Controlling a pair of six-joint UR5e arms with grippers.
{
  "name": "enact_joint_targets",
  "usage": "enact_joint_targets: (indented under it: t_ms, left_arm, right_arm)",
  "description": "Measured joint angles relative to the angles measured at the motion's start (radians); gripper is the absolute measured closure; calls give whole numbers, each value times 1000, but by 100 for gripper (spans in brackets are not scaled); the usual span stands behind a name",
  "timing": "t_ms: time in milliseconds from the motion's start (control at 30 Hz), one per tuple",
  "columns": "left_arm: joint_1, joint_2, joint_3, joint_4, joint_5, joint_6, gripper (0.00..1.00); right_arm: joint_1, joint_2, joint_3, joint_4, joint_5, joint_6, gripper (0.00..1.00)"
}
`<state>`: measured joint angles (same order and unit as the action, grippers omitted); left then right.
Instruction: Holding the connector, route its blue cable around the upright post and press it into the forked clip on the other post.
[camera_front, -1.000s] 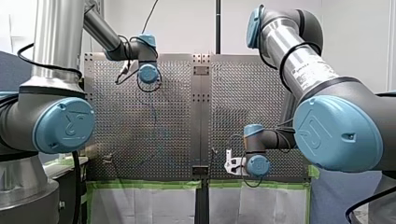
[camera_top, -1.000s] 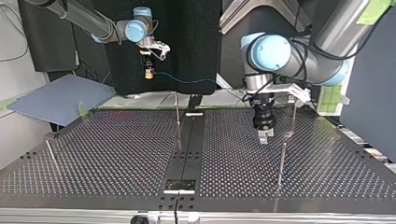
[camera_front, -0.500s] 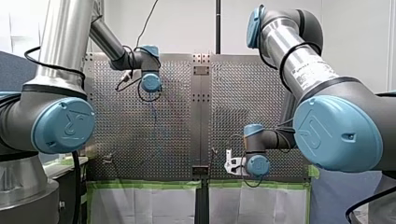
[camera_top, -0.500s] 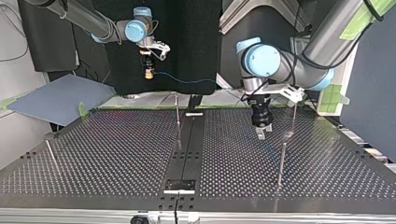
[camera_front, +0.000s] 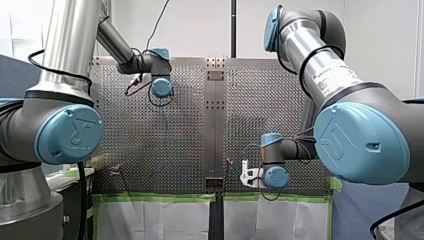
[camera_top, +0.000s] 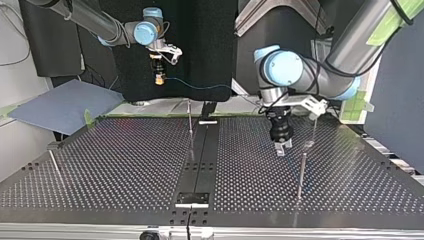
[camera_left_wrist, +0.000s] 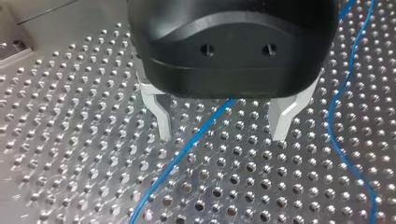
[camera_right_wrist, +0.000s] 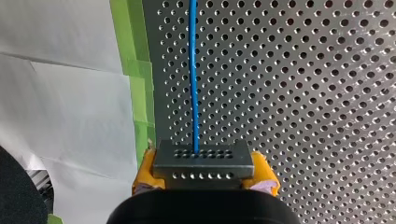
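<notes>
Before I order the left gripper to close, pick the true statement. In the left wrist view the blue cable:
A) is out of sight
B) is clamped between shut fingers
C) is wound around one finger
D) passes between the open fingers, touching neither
D: the blue cable runs through the gap of my left gripper, clear of both spread fingers.

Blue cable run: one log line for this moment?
left gripper: open, fingers either side of blue cable, not gripping | right gripper: shut on connector, cable leading straight ahead
</notes>
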<state>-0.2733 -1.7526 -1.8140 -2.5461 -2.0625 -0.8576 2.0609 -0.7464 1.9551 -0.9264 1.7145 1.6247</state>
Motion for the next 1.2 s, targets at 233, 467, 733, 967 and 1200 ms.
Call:
enact_joint_targets:
  t_ms: [233,467,733,967,1200]
  left_arm:
    - [8,-11,13,-12,-7,3,0]
    - [1,-61,13,-48,-35,26,0]
    - [-18,-115,12,-85,-42,29,0]
    - [-36,-123,12,-126,-43,27,0]
    - [-52,-167,12,-166,-55,23,0]
  right_arm:
    - [1,0,0,-1,-1,0,100]
    - [2,0,0,-1,-1,0,100]
    - [3,0,0,-3,-1,1,100]
    - [3,0,0,-6,-1,5,100]
    - [3,0,0,-9,-2,12,100]
